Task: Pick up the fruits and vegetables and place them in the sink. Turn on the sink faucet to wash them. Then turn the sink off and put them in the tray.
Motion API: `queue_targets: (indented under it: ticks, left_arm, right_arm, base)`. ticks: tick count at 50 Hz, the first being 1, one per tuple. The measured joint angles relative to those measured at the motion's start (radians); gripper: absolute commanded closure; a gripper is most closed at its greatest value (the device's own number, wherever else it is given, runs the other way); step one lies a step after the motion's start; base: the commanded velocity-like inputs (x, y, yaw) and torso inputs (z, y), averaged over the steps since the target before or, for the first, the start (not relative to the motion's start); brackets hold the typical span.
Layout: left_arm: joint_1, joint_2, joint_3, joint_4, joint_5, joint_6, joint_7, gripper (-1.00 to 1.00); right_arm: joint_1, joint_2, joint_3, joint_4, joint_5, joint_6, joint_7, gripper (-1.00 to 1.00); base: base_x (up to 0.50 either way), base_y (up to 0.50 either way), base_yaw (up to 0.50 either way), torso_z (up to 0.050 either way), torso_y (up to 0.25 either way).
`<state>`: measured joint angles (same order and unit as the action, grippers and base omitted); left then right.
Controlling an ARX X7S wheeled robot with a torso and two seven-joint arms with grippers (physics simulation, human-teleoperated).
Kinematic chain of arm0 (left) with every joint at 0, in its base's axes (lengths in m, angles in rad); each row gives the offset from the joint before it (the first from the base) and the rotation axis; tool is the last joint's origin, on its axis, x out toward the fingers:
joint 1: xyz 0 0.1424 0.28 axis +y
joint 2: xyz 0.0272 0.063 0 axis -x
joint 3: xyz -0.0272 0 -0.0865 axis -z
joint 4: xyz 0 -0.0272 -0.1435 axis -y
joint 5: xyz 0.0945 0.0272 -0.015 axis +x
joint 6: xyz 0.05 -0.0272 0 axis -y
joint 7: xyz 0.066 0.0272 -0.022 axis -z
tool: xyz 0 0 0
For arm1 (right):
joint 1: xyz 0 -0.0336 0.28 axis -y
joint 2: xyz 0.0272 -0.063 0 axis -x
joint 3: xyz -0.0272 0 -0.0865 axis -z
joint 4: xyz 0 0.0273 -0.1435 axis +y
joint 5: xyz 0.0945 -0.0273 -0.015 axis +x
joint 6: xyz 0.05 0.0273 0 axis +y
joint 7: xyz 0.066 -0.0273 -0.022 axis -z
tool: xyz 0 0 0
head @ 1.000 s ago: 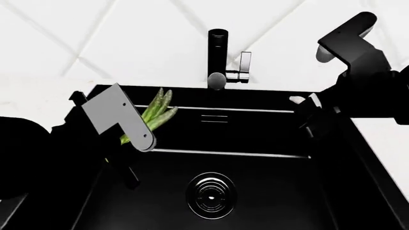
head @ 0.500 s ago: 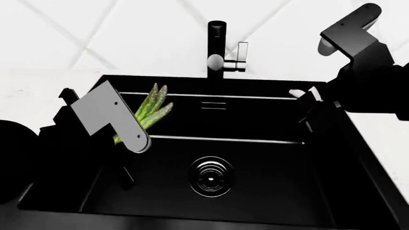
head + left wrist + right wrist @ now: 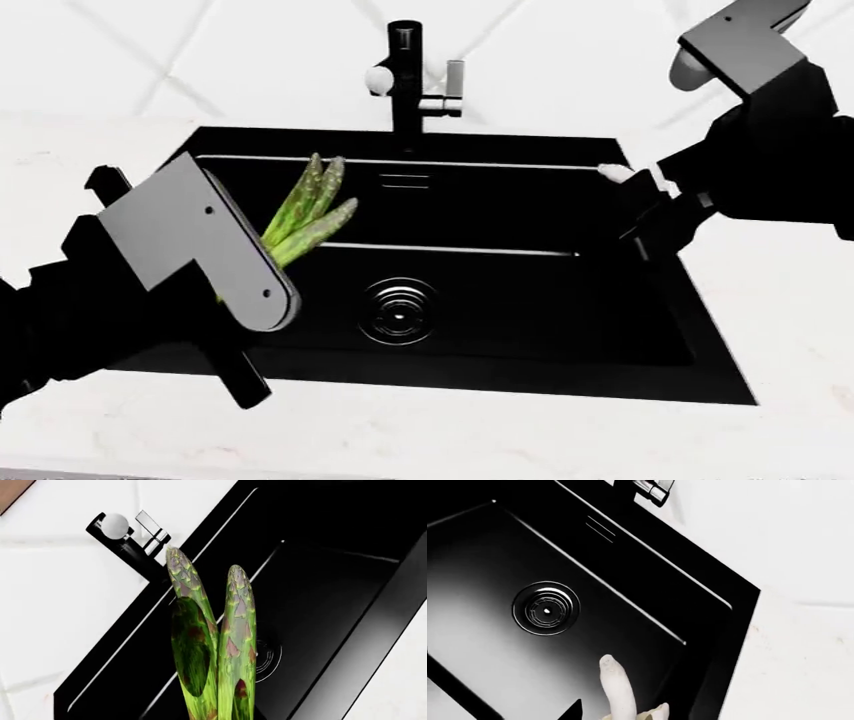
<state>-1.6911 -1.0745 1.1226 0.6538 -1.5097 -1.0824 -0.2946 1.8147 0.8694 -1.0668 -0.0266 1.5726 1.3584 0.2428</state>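
Observation:
My left gripper (image 3: pixel 251 275) is shut on a bunch of green asparagus (image 3: pixel 310 212), held over the left side of the black sink (image 3: pixel 561 290). In the left wrist view the asparagus (image 3: pixel 230 645) stands above the basin, and the fingers are out of frame. My right gripper (image 3: pixel 638 205) is shut on a whitish garlic-like piece (image 3: pixel 615 172) over the sink's right rim; that piece (image 3: pixel 617 687) hangs above the basin floor. The black faucet (image 3: pixel 404 70) with its flat lever (image 3: pixel 454 78) stands behind the sink. A round drain (image 3: pixel 398 310) lies mid-basin. The tray is out of view.
White marbled counter (image 3: pixel 441 435) surrounds the sink on all sides. A white tiled wall (image 3: pixel 240 60) rises behind the faucet. A stepped ledge (image 3: pixel 454 250) runs across the basin's back half.
The head view has pulled back, so the sink's front rim and the counter in front now show. Both grippers still hold their pieces over the sink.

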Motion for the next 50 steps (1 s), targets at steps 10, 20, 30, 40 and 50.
queue_targets:
  ticks: [10,20,30,40,50]
  left_arm:
    - [-0.054,0.005,-0.024,0.013,-0.060,-0.025,-0.035,1.00]
    - [-0.087,0.009,-0.038,0.020,-0.095,-0.041,-0.053,1.00]
    - [-0.108,0.011,-0.046,0.023,-0.115,-0.053,-0.064,1.00]
    - [-0.121,0.010,-0.052,0.023,-0.128,-0.060,-0.069,1.00]
    - [-0.124,0.009,-0.054,0.024,-0.133,-0.063,-0.071,1.00]
  right_arm:
    - [0.015,0.010,0.018,-0.014,0.008,-0.017,0.011,1.00]
    - [0.031,0.019,0.029,-0.024,0.013,-0.025,0.015,1.00]
    - [0.049,0.023,0.035,-0.034,0.011,-0.027,0.013,1.00]
    - [0.061,0.025,0.038,-0.041,0.007,-0.030,0.010,1.00]
    - [0.068,0.028,0.037,-0.044,0.008,-0.031,0.006,1.00]
  base:
    - [0.02,-0.50,0.00,0.000,0.000]
    - [0.03,-0.50,0.00,0.000,0.000]
    - [-0.07,-0.50,0.00,0.000,0.000]
    - [-0.42,-0.30,0.00,0.000,0.000]
    - [-0.09,-0.51,0.00,0.000,0.000]
